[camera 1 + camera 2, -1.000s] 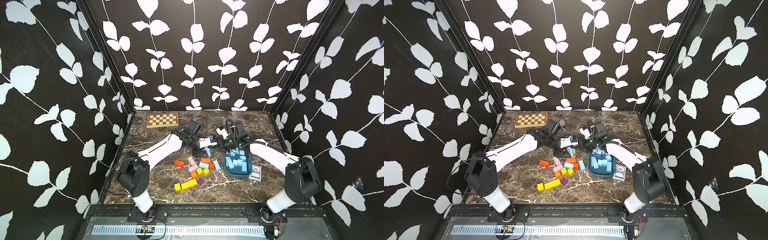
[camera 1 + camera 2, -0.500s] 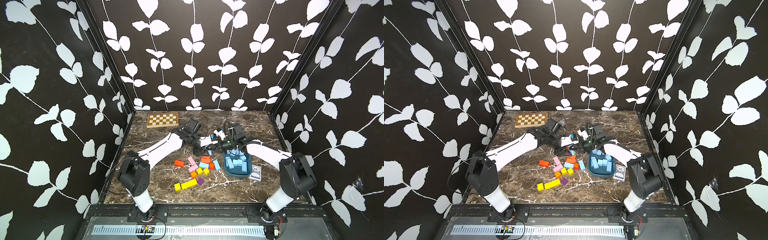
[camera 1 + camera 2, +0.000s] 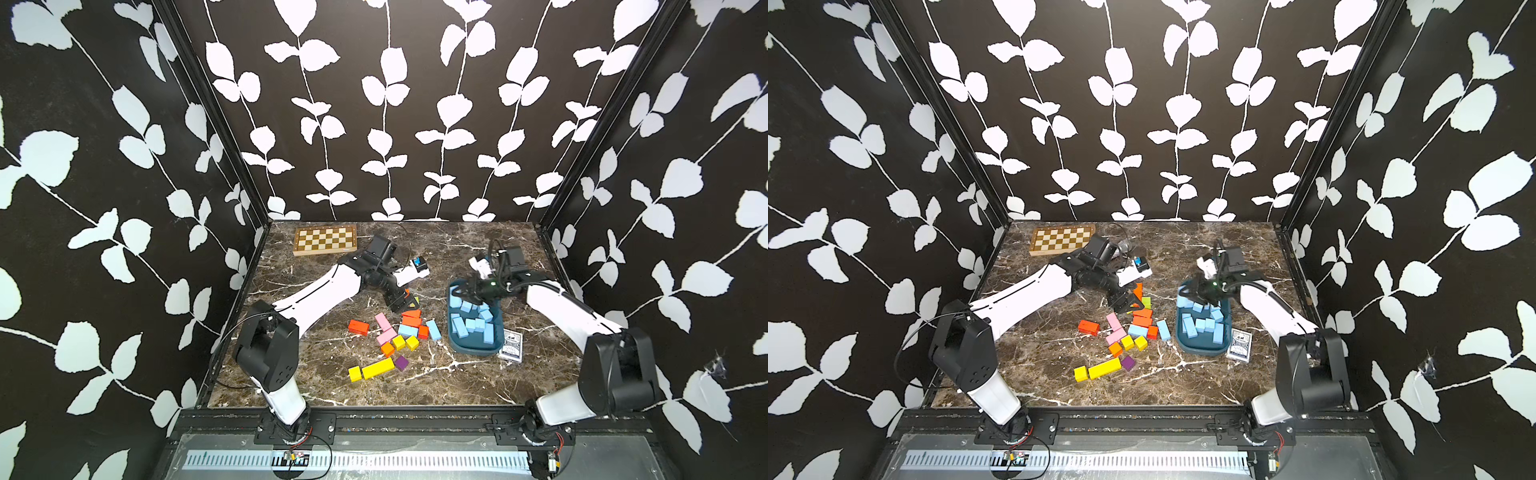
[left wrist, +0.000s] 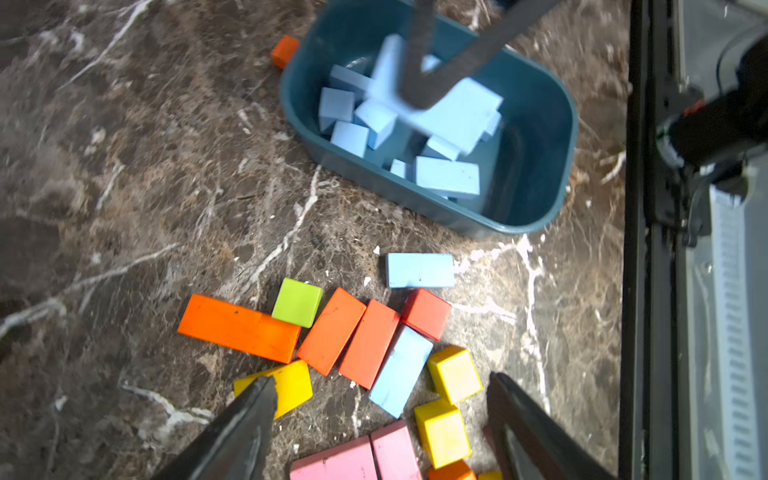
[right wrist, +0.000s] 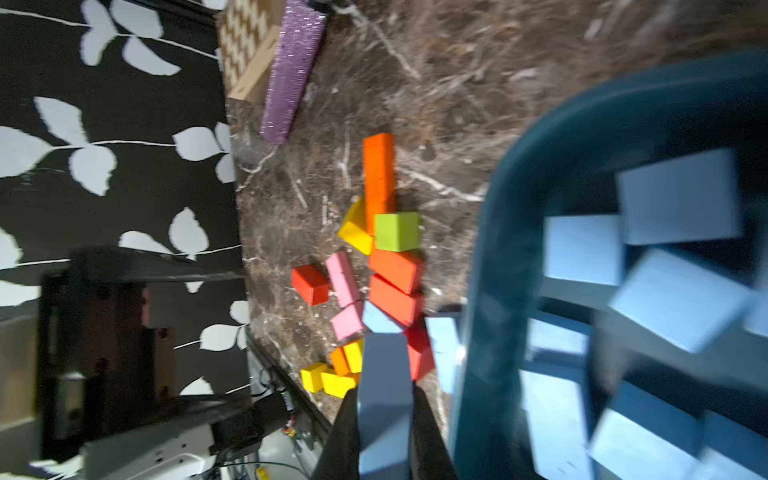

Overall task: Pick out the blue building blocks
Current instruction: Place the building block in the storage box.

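Several blue building blocks point(image 3: 469, 322) lie in the dark teal tray point(image 3: 478, 352). Two more blue bars point(image 4: 401, 370) point(image 4: 419, 270) rest on the marble among the coloured blocks. My right gripper point(image 5: 384, 399) is shut on a blue bar point(image 5: 384, 374), held above the tray's far end point(image 3: 463, 291). My left gripper point(image 4: 380, 380) is open with nothing between its fingers. It hovers over the far side of the coloured pile point(image 3: 401, 301), well above the orange and yellow blocks.
Orange, pink, yellow, green and purple blocks point(image 3: 390, 336) lie scattered left of the tray. A card deck point(image 3: 510, 346) lies against the tray's near right corner. A chessboard point(image 3: 325, 240) sits at the back left, with a glittery purple bar point(image 5: 291, 70) beside it.
The two grippers met over the table's middle. The right one shut on the blue bar and carried it to the tray. The left one opened wider and stayed over the pile.
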### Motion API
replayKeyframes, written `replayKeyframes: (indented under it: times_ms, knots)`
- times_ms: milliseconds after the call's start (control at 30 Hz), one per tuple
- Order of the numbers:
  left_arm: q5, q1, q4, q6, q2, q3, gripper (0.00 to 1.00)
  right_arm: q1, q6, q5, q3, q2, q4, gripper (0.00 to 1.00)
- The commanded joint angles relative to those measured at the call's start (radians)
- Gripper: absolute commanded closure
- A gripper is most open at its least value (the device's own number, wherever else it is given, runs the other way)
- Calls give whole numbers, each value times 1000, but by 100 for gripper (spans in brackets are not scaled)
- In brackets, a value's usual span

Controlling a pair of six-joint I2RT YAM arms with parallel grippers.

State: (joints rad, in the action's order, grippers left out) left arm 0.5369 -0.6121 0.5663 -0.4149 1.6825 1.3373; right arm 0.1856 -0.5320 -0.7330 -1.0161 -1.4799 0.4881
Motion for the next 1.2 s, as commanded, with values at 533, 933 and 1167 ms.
replayKeyframes:
  times_ms: [533, 933, 1167]
  knots:
    - [57, 49, -109, 217, -63, -156, 19, 34, 191, 104, 41, -112, 150, 92]
    - [57, 49, -118, 236, -53, -153, 19, 59, 218, 226, 26, -140, 228, 72]
    - [57, 50, -122, 242, -51, -155, 19, 60, 224, 298, -6, -83, 298, 69]
